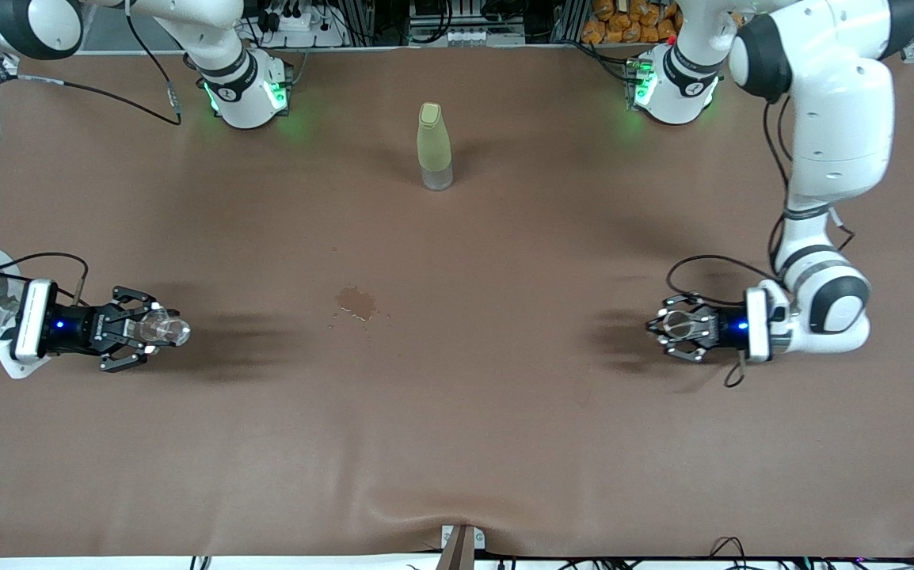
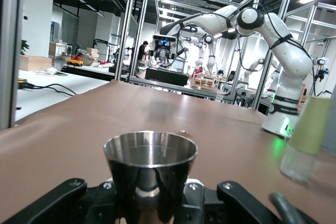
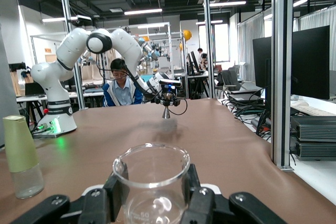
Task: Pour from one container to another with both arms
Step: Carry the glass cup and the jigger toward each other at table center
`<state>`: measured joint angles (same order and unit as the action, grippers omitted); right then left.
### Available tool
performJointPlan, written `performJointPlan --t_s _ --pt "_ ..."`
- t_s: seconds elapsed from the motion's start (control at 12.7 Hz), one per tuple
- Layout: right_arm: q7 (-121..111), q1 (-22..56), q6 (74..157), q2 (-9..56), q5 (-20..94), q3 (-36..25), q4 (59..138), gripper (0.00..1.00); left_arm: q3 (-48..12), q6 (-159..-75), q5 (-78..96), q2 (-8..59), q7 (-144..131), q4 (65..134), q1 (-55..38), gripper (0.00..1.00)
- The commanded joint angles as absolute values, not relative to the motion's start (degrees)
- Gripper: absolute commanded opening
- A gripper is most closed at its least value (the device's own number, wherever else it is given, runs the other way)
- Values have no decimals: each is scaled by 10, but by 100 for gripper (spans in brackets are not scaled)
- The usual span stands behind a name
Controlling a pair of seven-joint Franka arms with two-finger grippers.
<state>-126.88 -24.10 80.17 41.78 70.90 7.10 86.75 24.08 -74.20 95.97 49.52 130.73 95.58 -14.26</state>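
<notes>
Both arms are out wide, well apart, each at its own end of the brown surface (image 1: 457, 443). The right tool (image 1: 158, 330) is clenched around the tiny clear glass cup (image 1: 162, 328); in the front view the cup shows between the black fingers, up in the air over the right arm's end of the surface. The right wrist view looks straight across its round rim (image 3: 151, 157), upright, with the black fingers (image 3: 97, 203) pressed against its sides.

At the left arm's end, the left tool (image 1: 672, 326) is grasping the silvery metal jigger (image 1: 679, 324), also lifted above the surface. In the left wrist view the jigger's (image 2: 150, 174) polished bowl stands upright, its rim level, with the tool's black fingers (image 2: 52, 200) spread beneath and around it.

Between the two arms, close to the bases, stands the tall pale yellow-green bottle (image 1: 434, 146), upright on its clear bottom, touched by neither tool. Nearer the front camera than the bottle, toward the middle, a small dark wet stain (image 1: 356, 302) marks the brown cover, with a few specks beside it. Green lights glow at both arm bases.
</notes>
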Motion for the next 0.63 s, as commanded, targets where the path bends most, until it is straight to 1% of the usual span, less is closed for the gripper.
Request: performJointPlan --t_s 0.0,0.16,0.32,0.55 --pt "-1252 -230 837 357 726 70 916 17 244 -772 1028 481 1284 965 -192 0" --pt "-1252 -214 862 310 747 69 978 17 244 -808 1091 484 1281 957 -234 0" --pt "-1258 -203 890 277 753 70 1015 17 241 -850 1140 484 1274 954 -271 0" --pt "-1269 -177 908 270 767 70 1040 17 224 -923 1193 486 1266 939 -324 0"
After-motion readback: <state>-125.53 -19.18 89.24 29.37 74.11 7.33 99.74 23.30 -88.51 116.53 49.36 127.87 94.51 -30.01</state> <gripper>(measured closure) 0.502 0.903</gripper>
